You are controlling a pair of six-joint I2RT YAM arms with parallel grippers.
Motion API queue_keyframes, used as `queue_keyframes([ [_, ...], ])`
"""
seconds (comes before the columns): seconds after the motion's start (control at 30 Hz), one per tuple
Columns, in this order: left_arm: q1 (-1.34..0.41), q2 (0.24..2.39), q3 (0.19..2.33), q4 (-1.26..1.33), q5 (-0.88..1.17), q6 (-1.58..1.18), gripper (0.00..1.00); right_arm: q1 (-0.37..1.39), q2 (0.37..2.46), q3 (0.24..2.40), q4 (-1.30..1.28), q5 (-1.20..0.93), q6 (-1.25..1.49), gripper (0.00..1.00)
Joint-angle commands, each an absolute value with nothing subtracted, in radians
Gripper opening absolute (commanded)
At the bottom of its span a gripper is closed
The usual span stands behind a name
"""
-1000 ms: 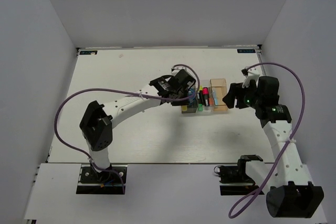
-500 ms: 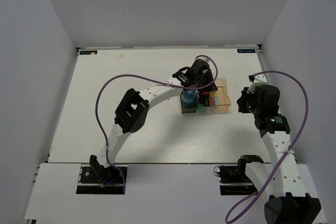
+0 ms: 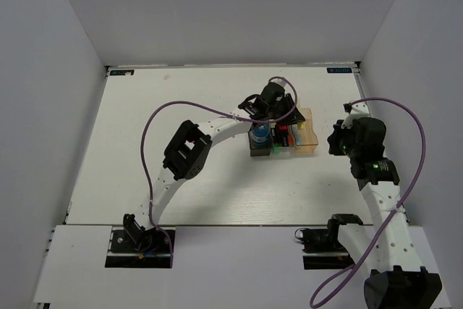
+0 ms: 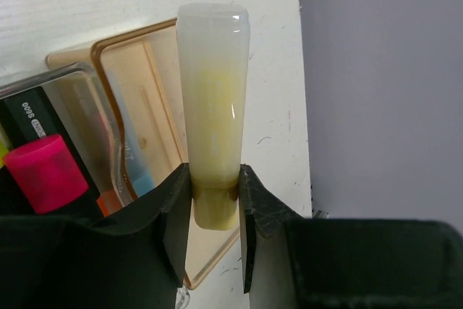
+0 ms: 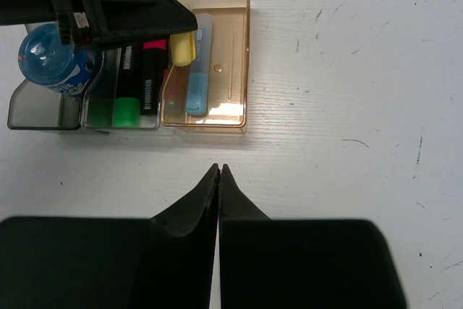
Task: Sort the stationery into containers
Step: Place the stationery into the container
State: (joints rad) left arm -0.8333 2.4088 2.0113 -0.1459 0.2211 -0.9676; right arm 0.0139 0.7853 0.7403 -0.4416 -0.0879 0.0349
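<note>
My left gripper (image 4: 215,208) is shut on the lower end of a pale yellow stick (image 4: 213,99), which hangs over the tan bin (image 4: 119,45). In the right wrist view that stick (image 5: 178,40) reaches into the tan bin (image 5: 230,56) beside a light blue stick (image 5: 197,92). The clear bin (image 5: 87,117) holds black highlighters, one green-capped (image 5: 126,111) and one pink-capped (image 5: 153,45). A blue tub (image 5: 54,59) sits in the dark grey bin (image 5: 32,117). My right gripper (image 5: 218,171) is shut and empty over bare table, just right of the bins (image 3: 309,139).
The row of bins stands at the middle right of the white table (image 3: 181,171). White walls close in the table on three sides. A purple cable (image 3: 416,142) loops beside the right arm.
The left arm has swung right and now holds the yellow stick over the tan bin. The right gripper has drawn back to the right and shut.
</note>
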Motion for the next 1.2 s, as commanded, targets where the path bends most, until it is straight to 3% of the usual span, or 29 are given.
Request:
queue_keyframes([
  [0.0, -0.834, 2.407, 2.04, -0.123, 0.255, -0.999, 0.15, 0.012, 0.773, 0.744, -0.399, -0.077, 0.041, 0.0],
  [0.13, -0.831, 2.43, 2.042, -0.107, 0.29, -1.028, 0.25, 0.011, 0.775, 0.739, -0.397, -0.08, 0.041, 0.0],
  [0.27, -0.833, 2.421, 2.034, -0.106, 0.301, -1.023, 0.57, 0.012, 0.781, 0.738, -0.397, -0.083, 0.04, 0.0],
  [0.37, -0.833, 2.402, 2.026, -0.11, 0.302, -1.014, 0.66, 0.011, 0.784, 0.735, -0.396, -0.089, 0.04, 0.05],
  [0.43, -0.828, 2.398, 2.026, -0.11, 0.308, -1.008, 0.66, 0.011, 0.784, 0.733, -0.396, -0.094, 0.037, 0.06],
  [0.47, -0.83, 2.385, 2.025, -0.112, 0.311, -1.008, 0.64, 0.012, 0.785, 0.733, -0.396, -0.094, 0.038, 0.06],
  [0.6, -0.828, 2.355, 2.019, -0.097, 0.336, -1.003, 0.0, 0.012, 0.784, 0.729, -0.39, -0.092, 0.032, 0.06],
  [0.67, -0.827, 2.291, 1.984, -0.089, 0.351, -0.98, 0.0, 0.014, 0.784, 0.723, -0.39, -0.104, 0.028, 0.06],
  [0.73, -0.828, 2.24, 1.889, -0.098, 0.353, -0.957, 0.0, 0.012, 0.775, 0.719, -0.385, -0.129, 0.023, 0.13],
  [0.77, -0.828, 2.126, 1.856, -0.118, 0.347, -0.901, 0.0, 0.011, 0.772, 0.716, -0.384, -0.147, 0.02, 0.28],
  [0.8, -0.828, 2.084, 1.823, -0.145, 0.333, -0.873, 0.03, 0.011, 0.772, 0.713, -0.385, -0.158, 0.017, 0.41],
  [0.83, -0.828, 1.989, 1.754, -0.222, 0.257, -0.814, 0.13, 0.011, 0.775, 0.71, -0.382, -0.181, 0.014, 0.52],
  [0.87, -0.837, 1.944, 1.687, -0.327, 0.214, -0.743, 0.31, 0.012, 0.775, 0.709, -0.383, -0.21, 0.006, 0.73],
  [0.9, -0.833, 1.807, 1.659, -0.386, 0.166, -0.671, 0.76, 0.011, 0.784, 0.707, -0.397, -0.216, 0.008, 0.81],
  [0.93, -0.839, 1.766, 1.607, -0.511, 0.065, -0.635, 0.97, 0.012, 0.793, 0.709, -0.409, -0.216, 0.006, 0.85],
  [1.03, -0.821, 1.596, 1.49, -0.862, -0.165, -0.551, 1.0, 0.011, 0.818, 0.742, -0.445, -0.213, 0.089, 0.9],
  [1.13, -0.789, 1.37, 1.298, -0.894, -0.218, -0.497, 1.0, 0.012, 0.805, 0.723, -0.419, -0.295, 0.065, 0.9],
  [1.17, -0.776, 1.267, 1.138, -0.859, -0.2, -0.489, 1.0, 0.014, 0.805, 0.716, -0.413, -0.316, 0.06, 0.9],
])
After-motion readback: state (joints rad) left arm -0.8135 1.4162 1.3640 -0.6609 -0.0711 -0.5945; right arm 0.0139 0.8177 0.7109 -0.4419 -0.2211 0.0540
